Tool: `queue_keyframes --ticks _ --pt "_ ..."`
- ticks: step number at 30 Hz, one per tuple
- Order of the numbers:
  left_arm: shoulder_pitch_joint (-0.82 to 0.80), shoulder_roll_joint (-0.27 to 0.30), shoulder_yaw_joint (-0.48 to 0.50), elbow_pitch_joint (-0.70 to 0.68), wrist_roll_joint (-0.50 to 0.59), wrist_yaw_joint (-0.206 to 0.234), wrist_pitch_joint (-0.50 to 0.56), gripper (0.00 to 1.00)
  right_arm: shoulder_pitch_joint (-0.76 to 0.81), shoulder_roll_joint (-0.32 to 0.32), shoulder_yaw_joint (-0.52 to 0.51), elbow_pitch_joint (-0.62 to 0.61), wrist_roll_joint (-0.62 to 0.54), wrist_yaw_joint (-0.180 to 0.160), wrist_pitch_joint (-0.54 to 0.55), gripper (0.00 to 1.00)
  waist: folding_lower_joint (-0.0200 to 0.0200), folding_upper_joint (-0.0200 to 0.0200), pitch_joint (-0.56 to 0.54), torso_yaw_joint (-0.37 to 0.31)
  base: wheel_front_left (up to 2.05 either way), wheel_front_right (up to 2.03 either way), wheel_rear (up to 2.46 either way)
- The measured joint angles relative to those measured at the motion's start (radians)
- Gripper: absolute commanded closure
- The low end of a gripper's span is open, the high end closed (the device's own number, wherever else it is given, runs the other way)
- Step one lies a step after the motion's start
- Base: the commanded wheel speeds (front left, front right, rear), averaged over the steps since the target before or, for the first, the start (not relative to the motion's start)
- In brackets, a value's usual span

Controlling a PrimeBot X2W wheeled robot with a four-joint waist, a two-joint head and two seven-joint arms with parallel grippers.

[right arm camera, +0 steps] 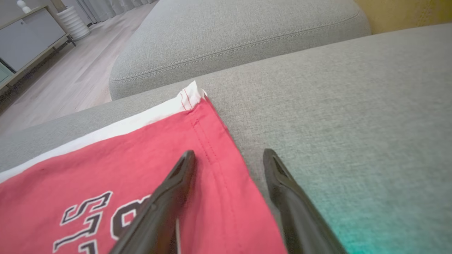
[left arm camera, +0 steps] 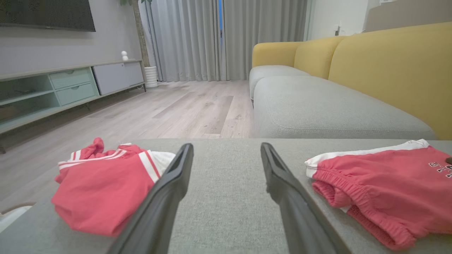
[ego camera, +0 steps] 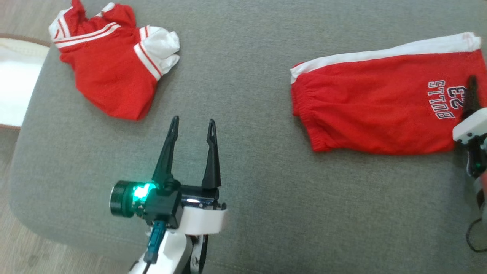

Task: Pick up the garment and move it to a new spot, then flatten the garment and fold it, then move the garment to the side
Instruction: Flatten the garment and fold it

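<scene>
Red shorts (ego camera: pixel 373 110) with a white side stripe and "BULLS 23" print lie flat on the right of the grey cushion (ego camera: pixel 243 171). My right gripper (right arm camera: pixel 229 152) is open at their hem corner (right arm camera: pixel 192 97), left finger above the red cloth (right arm camera: pixel 106 165), right finger above bare cushion. One of its dark fingers (ego camera: pixel 471 95) shows at the right edge. A second red and white garment (ego camera: pixel 110 64) lies crumpled at the far left. Between the two, my left gripper (ego camera: pixel 193 121) stands open over bare cushion, holding nothing; it (left arm camera: pixel 226 146) has the crumpled garment (left arm camera: pixel 102 187) to its left and the shorts (left arm camera: pixel 381 187) to its right.
The cushion's rounded left edge drops to wood floor (ego camera: pixel 15 236), where a white and brown object (ego camera: pixel 15 76) lies. Beyond are a grey and yellow sofa (left arm camera: pixel 353 88), a low cabinet (left arm camera: pixel 70 88) and curtains (left arm camera: pixel 226 35).
</scene>
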Motion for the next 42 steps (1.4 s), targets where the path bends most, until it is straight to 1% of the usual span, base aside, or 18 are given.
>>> queue_keyframes --ticks 2,6,11,16,23,28,32,37,42 --pt "0.013 -0.009 0.016 -0.001 0.015 -0.016 0.000 0.00 -0.013 0.001 -0.004 0.018 -0.001 0.000 0.000 1.00 0.0000 0.0000 0.000 0.005 0.00 0.00 0.00" --pt "0.017 -0.014 0.030 0.000 0.033 -0.026 0.000 0.00 -0.022 0.011 -0.005 0.031 -0.006 0.000 0.000 1.00 0.0000 0.0000 -0.003 0.000 0.00 0.00 0.00" --pt "0.018 -0.030 0.055 0.007 0.057 -0.055 0.000 0.00 -0.023 0.036 -0.012 0.034 -0.006 0.000 -0.010 1.00 0.0002 0.0000 -0.014 -0.033 0.00 0.00 0.00" --pt "0.047 -0.038 0.069 0.015 0.063 -0.080 0.000 0.00 -0.011 0.046 -0.037 0.025 0.010 0.000 -0.017 1.00 0.0002 0.0000 -0.033 -0.088 0.00 0.00 0.00" --pt "0.054 -0.046 0.085 0.040 0.075 -0.103 0.000 0.00 0.064 0.040 -0.084 0.004 0.011 0.000 -0.020 1.00 0.0001 0.0000 -0.074 -0.177 0.00 0.00 0.00" --pt "0.057 -0.050 0.092 0.045 0.083 -0.112 0.000 0.00 0.101 0.041 -0.127 -0.065 0.011 0.000 -0.020 1.00 0.0000 0.0000 -0.108 -0.227 0.00 0.00 0.00" --pt "0.064 -0.055 0.095 0.049 0.083 -0.122 0.000 0.00 0.110 0.053 -0.134 -0.136 0.007 0.000 -0.020 1.00 0.0000 0.0000 -0.125 -0.246 0.00 0.00 0.00" --pt "0.075 -0.059 0.111 0.056 0.093 -0.127 0.000 0.00 0.121 0.090 -0.121 -0.251 -0.034 0.000 -0.020 1.00 0.0001 0.0000 -0.130 -0.235 0.00 0.00 0.00" --pt "0.075 -0.059 0.116 0.065 0.102 -0.130 0.000 0.00 0.122 0.135 -0.084 -0.370 -0.091 0.000 -0.021 1.00 0.0001 0.0000 -0.141 -0.202 0.00 0.00 0.00"
